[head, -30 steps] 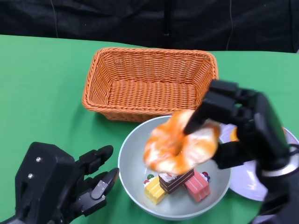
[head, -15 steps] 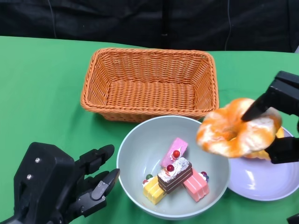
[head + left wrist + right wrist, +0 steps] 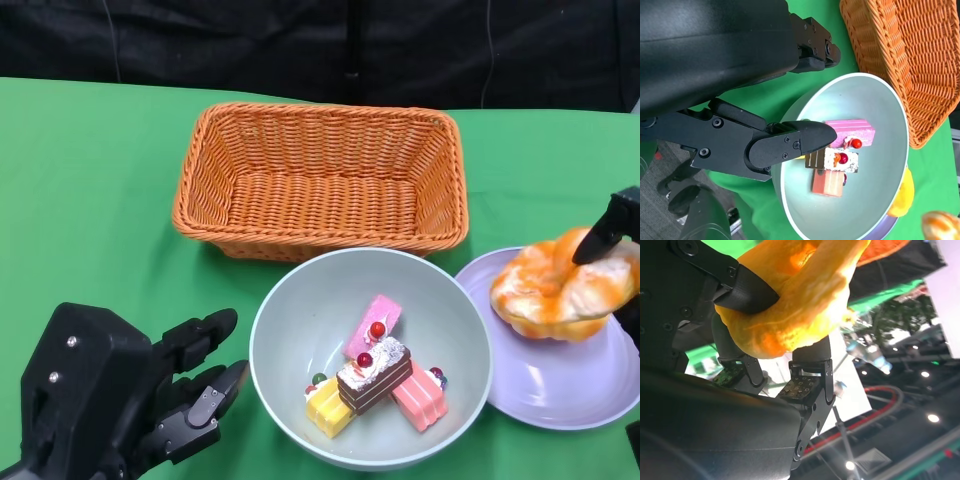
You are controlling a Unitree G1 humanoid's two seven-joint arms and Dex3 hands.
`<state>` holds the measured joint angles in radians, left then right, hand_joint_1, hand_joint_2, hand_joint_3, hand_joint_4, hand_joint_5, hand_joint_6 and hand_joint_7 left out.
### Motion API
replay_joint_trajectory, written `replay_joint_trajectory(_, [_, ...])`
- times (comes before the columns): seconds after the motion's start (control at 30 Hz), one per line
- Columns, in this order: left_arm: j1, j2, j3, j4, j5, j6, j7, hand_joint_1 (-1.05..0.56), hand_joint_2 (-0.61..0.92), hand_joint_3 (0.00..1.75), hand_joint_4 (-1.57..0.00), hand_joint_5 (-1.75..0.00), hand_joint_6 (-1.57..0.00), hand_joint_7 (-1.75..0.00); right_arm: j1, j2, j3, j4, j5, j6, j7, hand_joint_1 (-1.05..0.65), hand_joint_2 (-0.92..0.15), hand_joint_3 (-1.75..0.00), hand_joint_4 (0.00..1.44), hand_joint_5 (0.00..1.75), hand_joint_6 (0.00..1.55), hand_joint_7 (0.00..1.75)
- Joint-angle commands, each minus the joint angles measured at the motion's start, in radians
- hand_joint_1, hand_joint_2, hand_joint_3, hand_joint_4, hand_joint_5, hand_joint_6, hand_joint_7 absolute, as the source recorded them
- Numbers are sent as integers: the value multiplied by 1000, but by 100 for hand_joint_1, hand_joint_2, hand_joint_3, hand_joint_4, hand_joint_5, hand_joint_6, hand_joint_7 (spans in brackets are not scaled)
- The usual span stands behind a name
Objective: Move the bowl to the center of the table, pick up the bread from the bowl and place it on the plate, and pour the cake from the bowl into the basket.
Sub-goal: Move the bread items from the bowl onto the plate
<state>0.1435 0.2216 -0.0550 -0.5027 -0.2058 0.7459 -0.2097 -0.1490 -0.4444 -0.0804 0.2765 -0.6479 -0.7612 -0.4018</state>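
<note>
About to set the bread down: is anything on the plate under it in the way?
Yes, a yellow food item. The bread, held by the right robot hand, sits over the plate, where that item already lies.

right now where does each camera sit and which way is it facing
Head view: sits high on the robot, looking down at the table: basket, bowl, plate; left robot hand shows at lower left.
Right wrist view: behind the right robot hand, tilted up; its fingers hold the bread.
Left wrist view: behind the left robot hand, facing the bowl and its cakes.
Shared: head and left wrist views both show bowl, cakes and basket.
</note>
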Motion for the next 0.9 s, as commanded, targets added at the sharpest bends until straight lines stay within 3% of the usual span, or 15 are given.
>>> replay_joint_trajectory(0.03, [1,12,8,-18,-3,12,-2,-53,92,62,-13,-16,-18,0,-19,-21,2,44,5,45,-8,3,2,-175,106,175,100,143])
replay_joint_trajectory(0.23, [2,10,2,-23,3,12,3,-54,92,62,-13,-17,-19,0,-38,-43,31,92,-12,53,-27,5,3,-174,106,175,99,141])
replay_joint_trajectory(0.27, [2,9,2,-25,2,12,3,-54,92,62,-14,-17,-19,0,-37,-48,40,91,-6,64,-4,5,3,-174,105,175,98,141])
replay_joint_trajectory(0.37, [4,8,4,-27,-1,10,0,-53,92,62,-13,-16,-18,0,-26,-67,68,64,32,125,112,4,-12,-157,94,164,95,120])
replay_joint_trajectory(0.4, [2,9,4,-27,0,13,1,-53,92,62,-13,-16,-18,0,-17,-84,85,22,36,195,213,4,-14,-154,92,163,95,117])
replay_joint_trajectory(0.43, [1,9,4,-27,1,16,2,-53,92,62,-13,-16,-18,0,-10,-96,96,-12,39,249,286,-1,-39,-104,78,111,79,76])
replay_joint_trajectory(0.47, [0,12,0,-30,5,20,4,-52,92,62,-13,-16,-18,0,1,-125,118,-66,20,319,397,-2,-55,-73,80,81,80,50])
replay_joint_trajectory(0.5, [0,14,-2,-33,8,21,5,-52,92,62,-14,-16,-18,0,13,-149,135,-114,9,374,490,-15,-70,-39,60,45,61,21])
replay_joint_trajectory(0.53, [1,15,-3,-36,9,21,5,-52,92,62,-14,-17,-18,0,28,-168,148,-165,3,425,573,-23,-78,-22,50,28,51,11])
replay_joint_trajectory(0.6, [4,14,0,-37,6,20,2,-52,92,62,-14,-17,-18,0,50,-189,161,-242,5,498,682,-36,-86,-7,35,10,37,2])
replay_joint_trajectory(0.7, [4,19,2,-36,6,17,-3,-52,92,63,-13,-16,-18,0,70,-226,175,-358,22,600,841,-49,-90,-3,24,2,26,0])
replay_joint_trajectory(0.9, [8,20,6,-40,3,16,-2,-52,92,63,-14,-16,-17,0,74,-305,173,-531,89,709,1088,-67,-88,0,13,0,23,0])
